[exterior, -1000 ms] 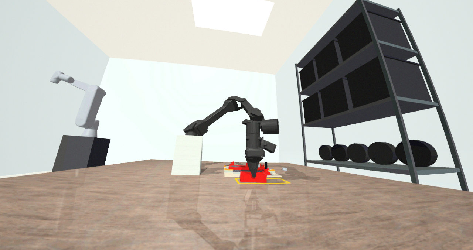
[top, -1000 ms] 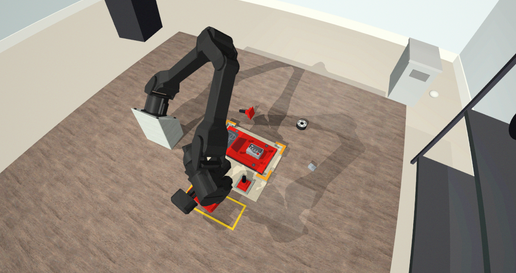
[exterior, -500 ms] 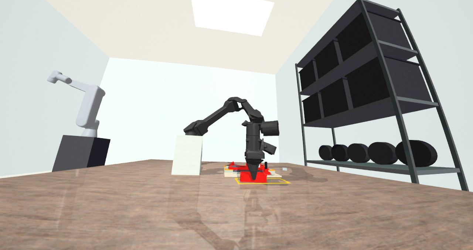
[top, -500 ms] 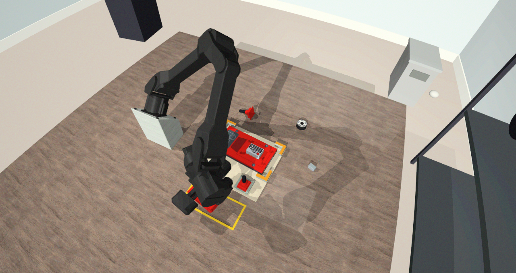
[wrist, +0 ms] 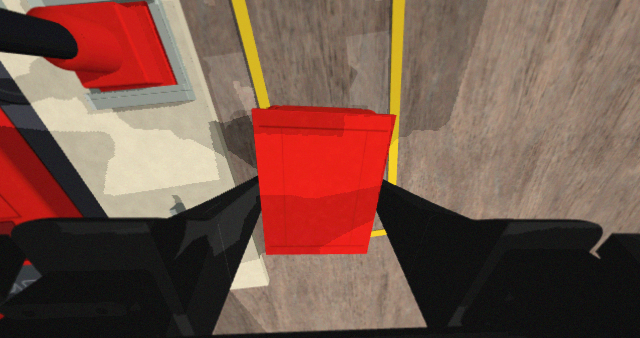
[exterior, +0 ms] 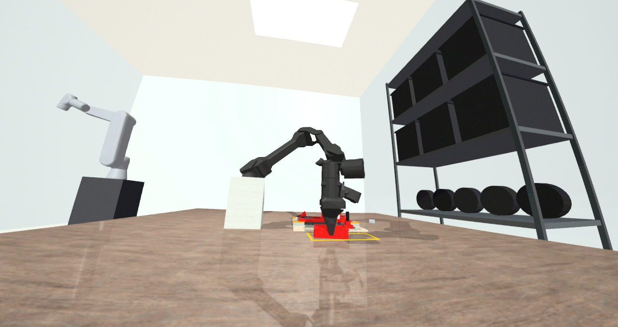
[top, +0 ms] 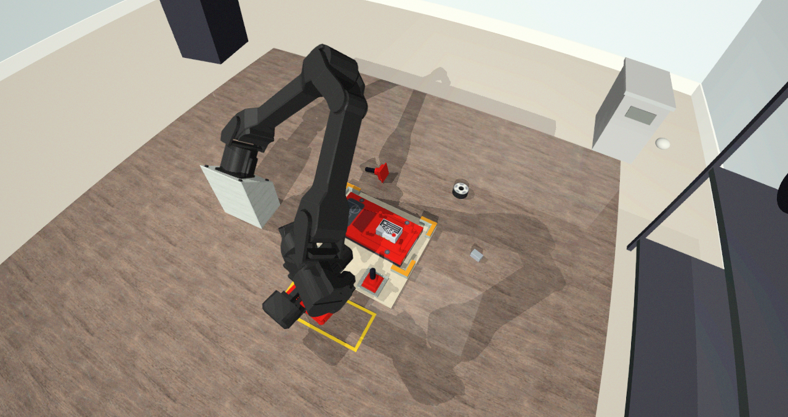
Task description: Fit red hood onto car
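Note:
The red hood (top: pixel 322 319) (exterior: pixel 319 231) (wrist: pixel 320 158) stands roof up on the table, partly inside the yellow outline. My gripper (exterior: pixel 331 233) (wrist: pixel 319 181) points down over it, with one finger against each long side; the fingertips are partly hidden by the roof edges. It is shut on the hood, which shows no visible lift. The red chassis (top: pixel 361 232) (wrist: pixel 30 178) sits in the cream jig (top: pixel 361 257) (wrist: pixel 160 163), with the grey engine block (top: pixel 389 230) on its deck. The arm hides the chassis's left end in the top view. The pegs are too small to make out clearly.
A red part (top: pixel 372 281) (wrist: pixel 115 43) with an upright black rod stands in a grey holder on the jig, close to the hood. The yellow outline (top: pixel 365 332) (wrist: pixel 398 38) surrounds part of the hood. Another red part (top: pixel 381 172), a wheel (top: pixel 460 190) and a grey block (top: pixel 476 254) lie farther off.

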Controlling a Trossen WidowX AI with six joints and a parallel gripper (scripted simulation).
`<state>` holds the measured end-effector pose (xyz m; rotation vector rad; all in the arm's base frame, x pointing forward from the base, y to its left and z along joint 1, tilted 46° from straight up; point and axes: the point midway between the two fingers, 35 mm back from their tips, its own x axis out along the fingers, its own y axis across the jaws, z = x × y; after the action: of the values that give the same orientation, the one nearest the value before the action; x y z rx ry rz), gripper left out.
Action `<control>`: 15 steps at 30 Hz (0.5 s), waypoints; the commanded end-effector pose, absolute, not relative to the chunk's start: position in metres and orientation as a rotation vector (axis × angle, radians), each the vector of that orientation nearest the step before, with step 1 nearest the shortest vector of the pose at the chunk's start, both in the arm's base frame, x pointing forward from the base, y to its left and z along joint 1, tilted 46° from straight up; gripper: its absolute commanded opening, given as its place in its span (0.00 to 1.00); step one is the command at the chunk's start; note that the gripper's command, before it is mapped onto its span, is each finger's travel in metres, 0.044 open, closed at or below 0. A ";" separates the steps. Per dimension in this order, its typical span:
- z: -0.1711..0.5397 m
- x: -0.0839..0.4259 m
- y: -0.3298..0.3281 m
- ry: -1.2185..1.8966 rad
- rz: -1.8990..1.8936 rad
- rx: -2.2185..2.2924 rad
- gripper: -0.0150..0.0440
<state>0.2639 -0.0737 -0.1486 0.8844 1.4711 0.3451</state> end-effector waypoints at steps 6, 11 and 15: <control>-0.146 0.264 -0.076 1.471 0.345 0.884 0.54; -0.139 0.262 -0.084 1.471 0.344 0.884 0.32; -0.128 0.260 -0.095 1.472 0.344 0.883 0.25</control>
<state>0.2584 -0.0841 -0.1361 0.8969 1.4825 0.3473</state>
